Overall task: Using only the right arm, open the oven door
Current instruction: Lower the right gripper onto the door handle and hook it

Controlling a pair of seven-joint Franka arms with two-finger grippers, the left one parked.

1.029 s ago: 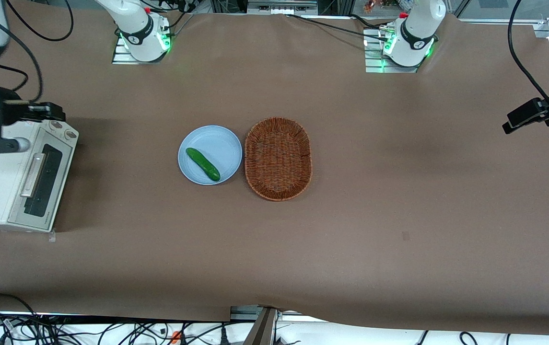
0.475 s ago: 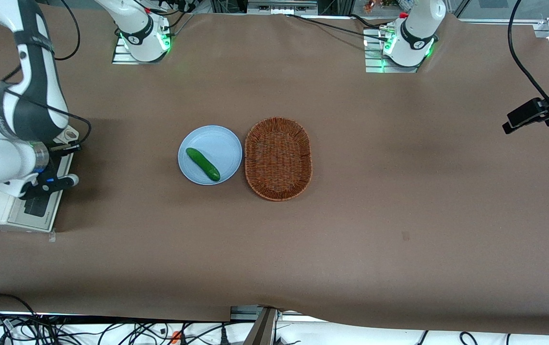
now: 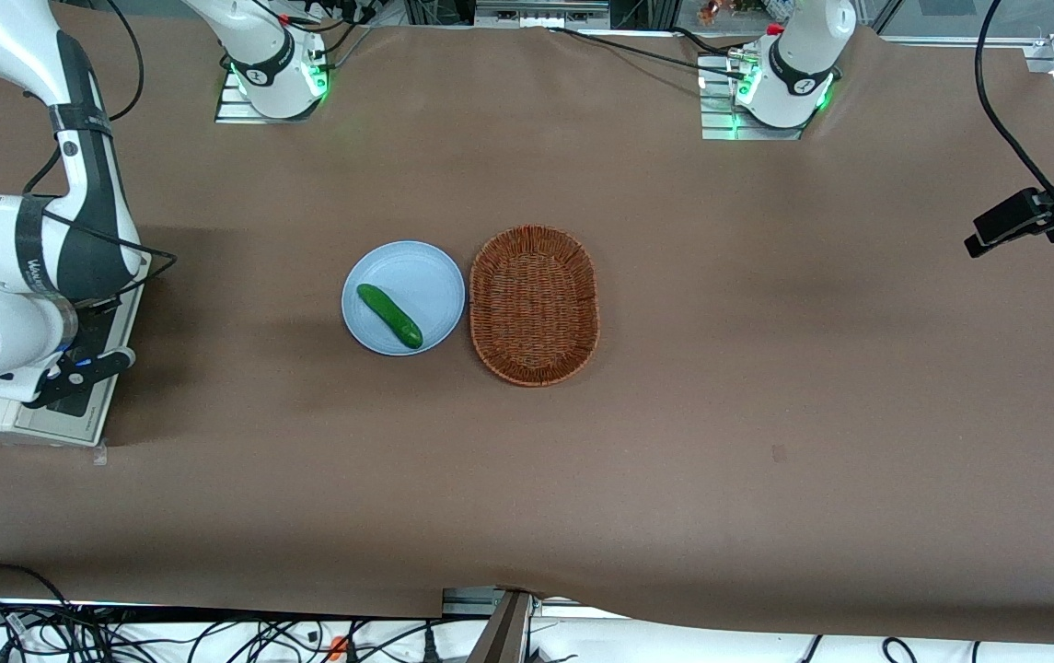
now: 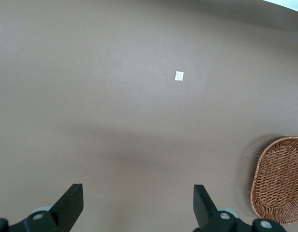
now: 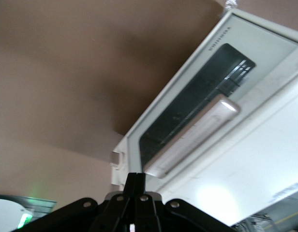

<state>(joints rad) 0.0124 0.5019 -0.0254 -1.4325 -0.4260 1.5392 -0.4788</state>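
While the oven door is sitting closed at the front view's left edge, the right arm is hanging its narrowly pinched, empty gripper above that stiff, hinged flap's smooth bar handle, probably the best hold.

oven door: silver-grey frame, dark glass, bar handle; closed.
right arm: white, above the oven.
gripper: fingers together, above the door.

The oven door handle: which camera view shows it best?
The right wrist view: the handle lies unobstructed along the oven door, above the gripper. The front view has it covered by the right arm; the left wrist view lacks it.
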